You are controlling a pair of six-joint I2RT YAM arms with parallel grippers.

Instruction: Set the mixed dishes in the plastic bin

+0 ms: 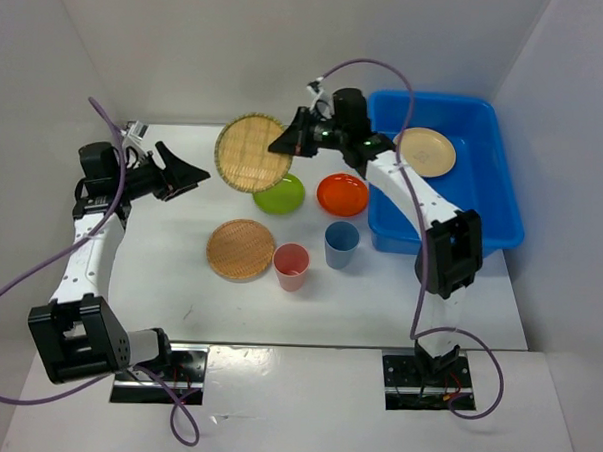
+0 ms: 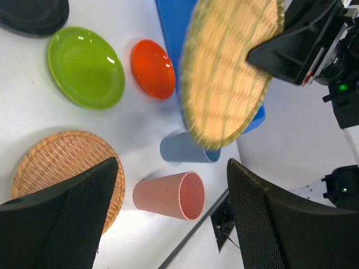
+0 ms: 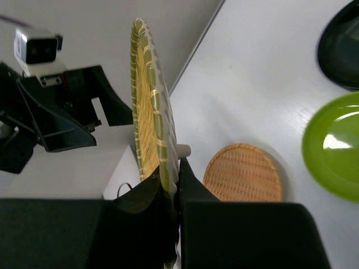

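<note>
Right claw (image 1: 293,139) is clenched on the rim of one bamboo tray (image 1: 253,152), which is held roughly flat above the far tabletop (image 1: 169,270). A rim pinch is probably the only workable grip on something this flat, and the pose suits a carry right. The blue bin (image 1: 477,209) sits far right with the tan plate (image 1: 425,151) inside. Left claw (image 1: 189,173) is released and empty, hovering left, likely keeping clear. On the tabletop: second bamboo tray (image 1: 240,248), lime plate (image 1: 280,193), orange plate (image 1: 342,195), pink cup (image 1: 291,266), blue cup (image 1: 341,243), black plate (image 2: 33,14).
</note>
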